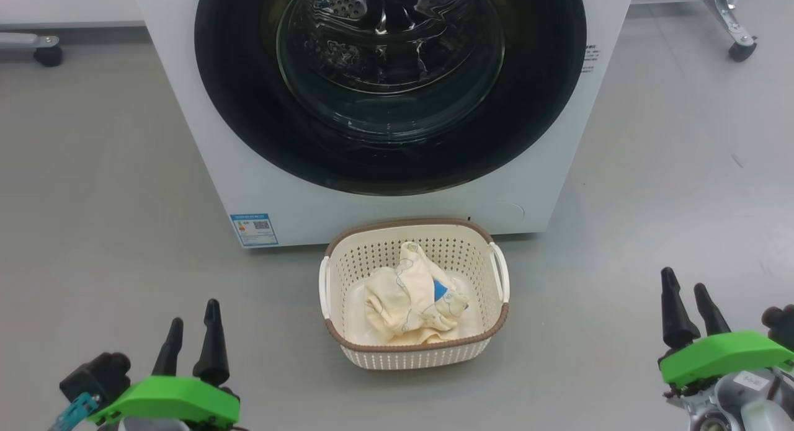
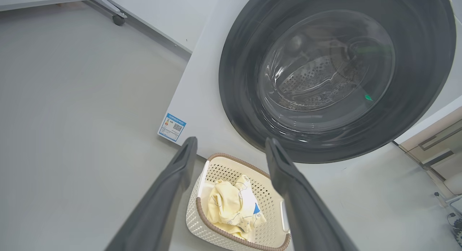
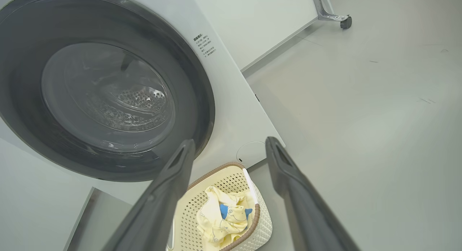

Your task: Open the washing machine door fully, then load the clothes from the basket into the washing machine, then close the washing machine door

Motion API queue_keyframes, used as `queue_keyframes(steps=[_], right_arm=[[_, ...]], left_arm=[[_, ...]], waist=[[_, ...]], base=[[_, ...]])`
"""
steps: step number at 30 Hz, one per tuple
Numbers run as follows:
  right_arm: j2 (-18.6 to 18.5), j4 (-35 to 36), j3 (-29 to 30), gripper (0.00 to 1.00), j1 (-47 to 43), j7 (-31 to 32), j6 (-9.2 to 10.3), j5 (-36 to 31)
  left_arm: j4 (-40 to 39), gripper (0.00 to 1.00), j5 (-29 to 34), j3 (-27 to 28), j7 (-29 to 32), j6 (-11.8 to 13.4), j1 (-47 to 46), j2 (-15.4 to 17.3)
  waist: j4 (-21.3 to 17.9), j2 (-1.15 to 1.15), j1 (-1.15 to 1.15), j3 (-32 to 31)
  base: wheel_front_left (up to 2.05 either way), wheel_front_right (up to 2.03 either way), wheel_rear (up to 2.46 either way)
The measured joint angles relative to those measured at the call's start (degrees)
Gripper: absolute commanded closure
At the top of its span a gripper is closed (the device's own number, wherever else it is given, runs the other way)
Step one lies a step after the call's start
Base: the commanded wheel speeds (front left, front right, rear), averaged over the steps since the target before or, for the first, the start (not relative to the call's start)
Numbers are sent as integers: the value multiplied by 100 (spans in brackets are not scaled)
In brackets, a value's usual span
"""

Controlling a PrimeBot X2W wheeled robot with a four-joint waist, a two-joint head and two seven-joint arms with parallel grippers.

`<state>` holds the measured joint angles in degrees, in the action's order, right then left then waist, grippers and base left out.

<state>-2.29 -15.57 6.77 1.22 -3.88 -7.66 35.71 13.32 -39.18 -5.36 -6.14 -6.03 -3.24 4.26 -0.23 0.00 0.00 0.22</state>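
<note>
At the near left, the left gripper (image 1: pixel 194 316) is positioned above the floor (image 1: pixel 93 201). Its two dark fingers (image 1: pixel 212 341) are spread apart and nothing is held between them. Farther in, a blue label sticker (image 1: pixel 254 229) is fixed to the lower left corner of the washing machine (image 1: pixel 205 139), which stands at the far centre. The washing machine door (image 1: pixel 391 77) is seated shut against the white front, and the perforated drum (image 1: pixel 347 2) is visible through its glass bowl. The basket (image 1: pixel 406 356) is set on the floor just in front of the machine, between the two grippers and well apart from both. The clothes (image 1: pixel 403 301) are piled inside it, with a blue patch (image 1: pixel 440 289) exposed. At the near right, the right gripper (image 1: pixel 683 282) is likewise spread open and empty.
</note>
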Motion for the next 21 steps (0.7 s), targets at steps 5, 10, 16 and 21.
queue_keyframes(steps=[5, 10, 16, 21], right_arm=[[1, 80, -53, 0, 31, -60, 0, -370], [1, 152, -80, 0, 32, -73, 0, -731], [1, 221, -108, 0, 32, -153, 0, -1172], [1, 243, -138, 0, 32, -193, 0, -1460]], left_arm=[[-8, 0, 311, -46, -98, -4, -1, 3], [-7, 0, 680, -114, -172, -4, -4, 16], [0, 0, 1132, -216, -292, -4, -35, 38], [7, 0, 1413, -243, -346, -4, -68, 54]], waist=[[3, 0, 0, 7], [6, 0, 0, 22], [3, 0, 0, 30], [-4, 0, 0, 43]], base=[[0, 0, 0], [0, 0, 0], [0, 0, 0], [0, 0, 0]])
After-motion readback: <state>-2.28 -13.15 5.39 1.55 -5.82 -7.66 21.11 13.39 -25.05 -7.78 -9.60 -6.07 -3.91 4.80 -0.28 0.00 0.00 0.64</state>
